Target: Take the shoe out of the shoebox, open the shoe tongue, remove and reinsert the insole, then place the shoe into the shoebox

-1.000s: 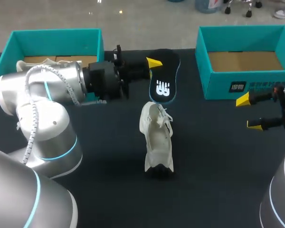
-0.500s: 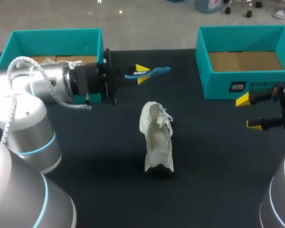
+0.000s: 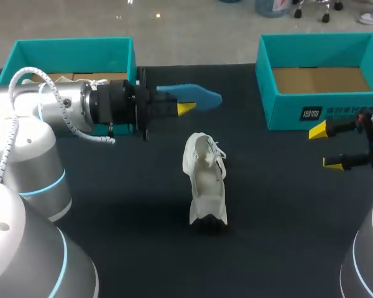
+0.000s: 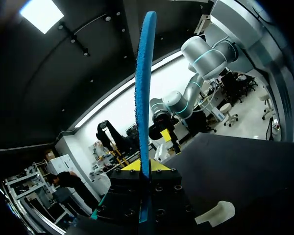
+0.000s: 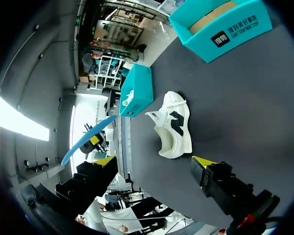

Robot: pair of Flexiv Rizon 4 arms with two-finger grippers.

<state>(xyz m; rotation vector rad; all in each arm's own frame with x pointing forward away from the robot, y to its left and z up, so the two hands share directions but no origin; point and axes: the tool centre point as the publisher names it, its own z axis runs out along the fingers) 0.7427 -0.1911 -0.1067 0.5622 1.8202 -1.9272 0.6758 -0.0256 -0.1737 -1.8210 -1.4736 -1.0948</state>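
A white shoe (image 3: 205,180) stands upright in the middle of the dark table, also seen in the right wrist view (image 5: 172,128) and beside the left gripper (image 4: 215,214). My left gripper (image 3: 184,105) hovers behind the shoe, shut on a blue insole (image 3: 193,95) held roughly level. In the left wrist view the insole (image 4: 143,98) shows edge-on, rising from between the fingertips of that gripper (image 4: 142,167). My right gripper (image 3: 326,147) hangs open near the table's right edge with nothing between its fingers, well clear of the shoe (image 5: 154,164).
A teal shoebox (image 3: 74,49) at the back left holds another white shoe (image 3: 46,82). A second teal shoebox (image 3: 323,43) stands at the back right, just behind my right gripper; its cardboard floor is bare. Dark table surface surrounds the shoe.
My left wrist has turned, swinging the insole from its black printed face showing, through edge-on, to its blue side up. The left arm drew back leftward. The shoe and right arm stayed still.
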